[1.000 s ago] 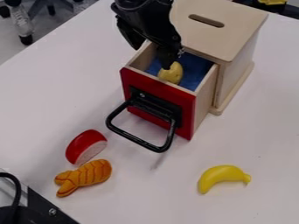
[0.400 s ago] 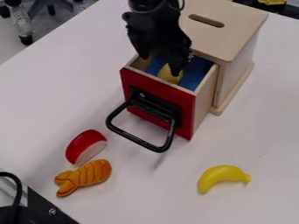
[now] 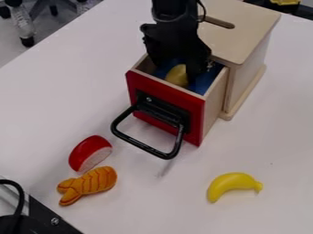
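Change: black gripper (image 3: pixel 176 72) shifted rightward above the open drawer (image 3: pixel 164 101), from a place more to the left of the yellow toy (image 3: pixel 177 76) to one over it. Fingers: wide apart, one to the left and one to the right of the yellow toy, with the right one down inside the drawer. Contact with the toy: impossible to tell. Meaning for the work in hand: gap and toy now roughly in line, by judgement, instead of one finger in front of the toy. Yellow toy: rounded, inside the drawer, close behind the red front, against blue lining (image 3: pixel 201 87). In the way: wooden drawer walls at left and right, red front on the near side, all close about the fingers; little room for sideways movement, by judgement. Behind and to the right: pale wooden box (image 3: pixel 254 32), with a long slot (image 3: pixel 220 22) in its top, partly hidden by the arm. On the near side: black loop handle (image 3: pixel 145 146), fixed to the red front and jutting out over the white table (image 3: pixel 49 105). Near left: red toy piece (image 3: pixel 83 151) with a pale cut face; just beside it, nearer, orange toy (image 3: pixel 92 182) with dark lines. Near right, well apart: toy banana (image 3: pixel 232 184), curved, lying flat.
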Controlling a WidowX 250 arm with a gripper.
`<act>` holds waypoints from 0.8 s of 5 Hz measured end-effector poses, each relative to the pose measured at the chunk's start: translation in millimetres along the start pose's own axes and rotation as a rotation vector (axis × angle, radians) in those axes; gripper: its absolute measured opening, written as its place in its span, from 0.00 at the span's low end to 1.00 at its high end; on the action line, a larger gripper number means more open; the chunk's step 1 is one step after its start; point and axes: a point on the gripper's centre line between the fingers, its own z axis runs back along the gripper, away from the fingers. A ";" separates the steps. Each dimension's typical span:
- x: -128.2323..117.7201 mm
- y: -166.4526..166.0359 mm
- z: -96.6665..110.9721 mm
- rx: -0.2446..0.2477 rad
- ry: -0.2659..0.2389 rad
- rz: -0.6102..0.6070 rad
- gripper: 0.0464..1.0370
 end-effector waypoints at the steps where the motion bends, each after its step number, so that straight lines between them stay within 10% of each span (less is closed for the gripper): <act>1: -5.6 -0.4 -4.0 0.007 0.021 0.007 0.96; 4: -14.5 -7.5 -6.7 -0.007 -0.002 0.017 0.60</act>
